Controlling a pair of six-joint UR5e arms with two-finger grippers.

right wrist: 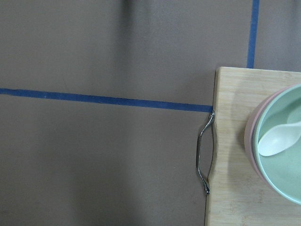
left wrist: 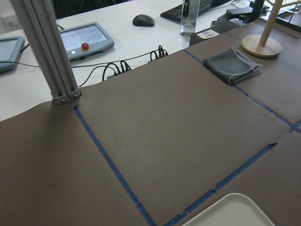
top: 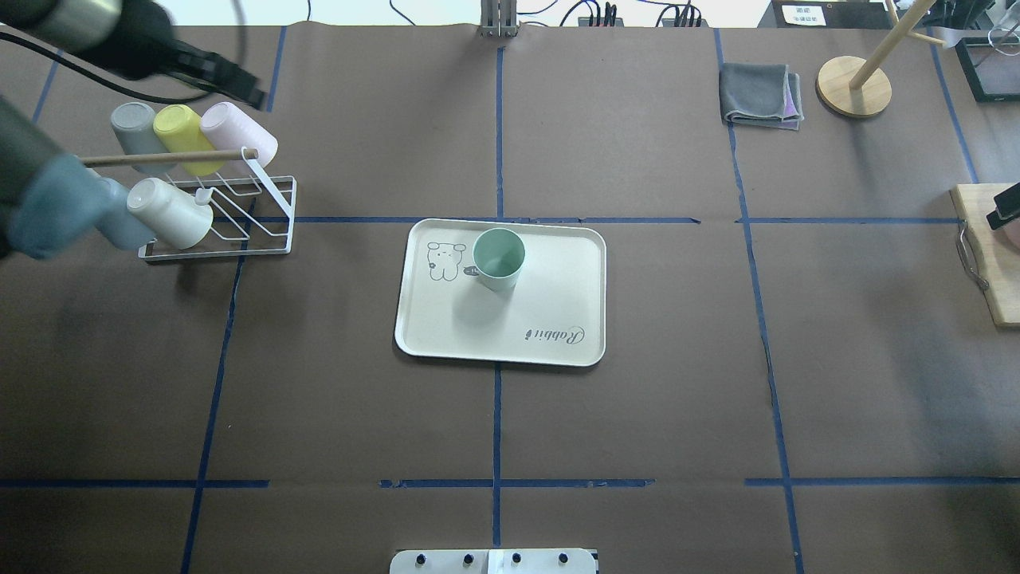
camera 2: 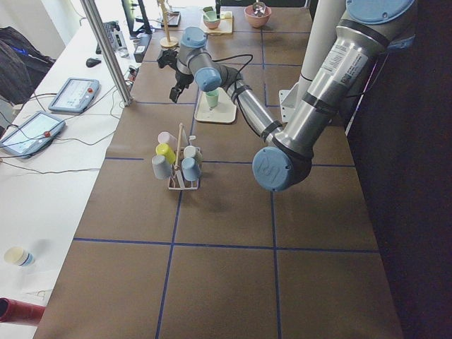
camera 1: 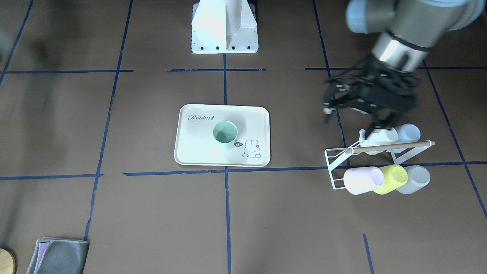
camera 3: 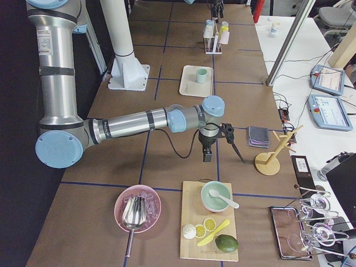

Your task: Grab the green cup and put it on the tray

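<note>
The green cup (camera 1: 225,135) stands upright, mouth up, on the cream "Rabbit" tray (camera 1: 186,152) at the table's middle. It also shows in the overhead view (top: 499,259), on the tray (top: 558,335) next to the bunny drawing. My left gripper (camera 1: 328,97) hangs in the air off to the side, above the cup rack and well away from the tray. Its fingers look spread and hold nothing. It also shows in the overhead view (top: 251,92). My right gripper (top: 1002,211) shows, over the cutting board. It is open.
A white wire rack (top: 271,211) holds pink, yellow, grey, cream and pale blue cups on their sides. A grey cloth (top: 757,96) and a wooden stand (top: 853,84) sit at the far right. A cutting board (right wrist: 235,141) carries a green bowl (right wrist: 282,179) with a spoon.
</note>
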